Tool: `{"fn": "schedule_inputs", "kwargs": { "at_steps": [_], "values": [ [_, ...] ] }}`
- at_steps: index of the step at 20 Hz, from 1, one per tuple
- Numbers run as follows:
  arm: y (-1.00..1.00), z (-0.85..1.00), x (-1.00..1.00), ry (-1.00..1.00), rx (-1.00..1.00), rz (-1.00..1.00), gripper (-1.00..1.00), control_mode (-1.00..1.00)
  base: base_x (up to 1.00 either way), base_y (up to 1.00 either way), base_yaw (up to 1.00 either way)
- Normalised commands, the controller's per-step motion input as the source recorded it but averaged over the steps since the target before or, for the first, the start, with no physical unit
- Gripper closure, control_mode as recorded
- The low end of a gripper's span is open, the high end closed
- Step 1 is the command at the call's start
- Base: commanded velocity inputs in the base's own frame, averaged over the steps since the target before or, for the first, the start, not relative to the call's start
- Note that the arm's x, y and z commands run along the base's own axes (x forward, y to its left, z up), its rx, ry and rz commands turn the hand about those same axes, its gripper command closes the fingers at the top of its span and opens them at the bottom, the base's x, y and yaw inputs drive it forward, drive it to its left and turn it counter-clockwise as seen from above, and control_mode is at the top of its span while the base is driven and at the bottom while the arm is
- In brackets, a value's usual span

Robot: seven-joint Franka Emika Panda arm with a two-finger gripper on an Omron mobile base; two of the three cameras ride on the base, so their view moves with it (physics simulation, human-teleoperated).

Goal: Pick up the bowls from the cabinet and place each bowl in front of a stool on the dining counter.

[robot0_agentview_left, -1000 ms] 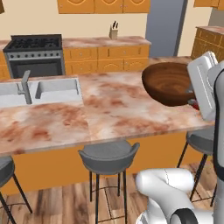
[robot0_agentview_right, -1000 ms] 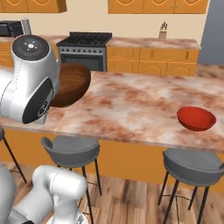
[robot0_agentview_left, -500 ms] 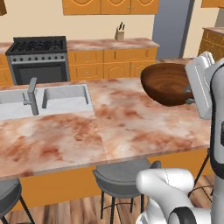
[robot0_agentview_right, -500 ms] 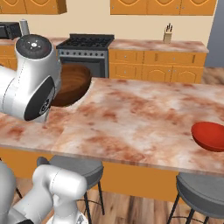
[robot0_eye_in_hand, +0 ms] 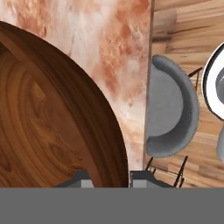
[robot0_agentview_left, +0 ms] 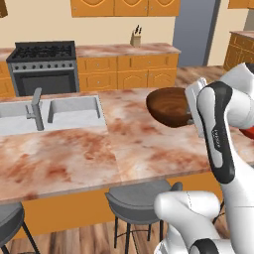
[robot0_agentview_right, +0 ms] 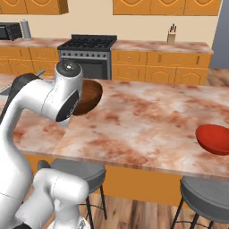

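Note:
My gripper (robot0_eye_in_hand: 111, 179) is shut on the rim of the dark brown wood-grained bowl (robot0_agentview_left: 168, 106), one fingertip inside the rim and one outside. I hold this bowl (robot0_agentview_right: 89, 96) a little above the dining counter (robot0_agentview_left: 74, 158), near its front half. In the hand view the brown bowl (robot0_eye_in_hand: 48, 122) covers the left side, with the counter's marble top (robot0_eye_in_hand: 109, 43) beyond it. The glossy red bowl (robot0_agentview_right: 214, 137) rests on the dining counter (robot0_agentview_right: 147, 120) at the right, near the front edge. A sliver of that red bowl (robot0_agentview_left: 246, 133) peeks out behind my arm.
A grey stool (robot0_agentview_left: 141, 198) stands under the counter's front edge, below the held bowl; it also shows beside the counter edge as a stool (robot0_eye_in_hand: 168, 111). Another stool (robot0_agentview_right: 205, 194) stands below the red bowl. The inset sink (robot0_agentview_left: 59, 111) with its faucet (robot0_agentview_left: 34, 106) lies left. Stove (robot0_agentview_left: 42, 64) and wall cabinets (robot0_agentview_left: 124, 7) lie behind.
The whole scene has spread out a little in both base views, so the base has moved slightly closer to the counter. The brown bowl stays in my grip.

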Motion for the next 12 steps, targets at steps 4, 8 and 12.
{"fn": "schedule_inputs", "kwargs": {
  "at_steps": [4,8,12],
  "values": [
    [0.03,-0.89,0.95,0.0,0.0,0.0,1.0,-1.0,0.0,0.0,0.0],
    [0.1,-0.88,0.89,0.02,0.0,0.0,1.0,-1.0,0.0,0.0,0.0],
    [0.02,-0.81,0.62,0.14,0.06,0.0,1.0,-1.0,0.0,0.0,0.0]
  ]
}}
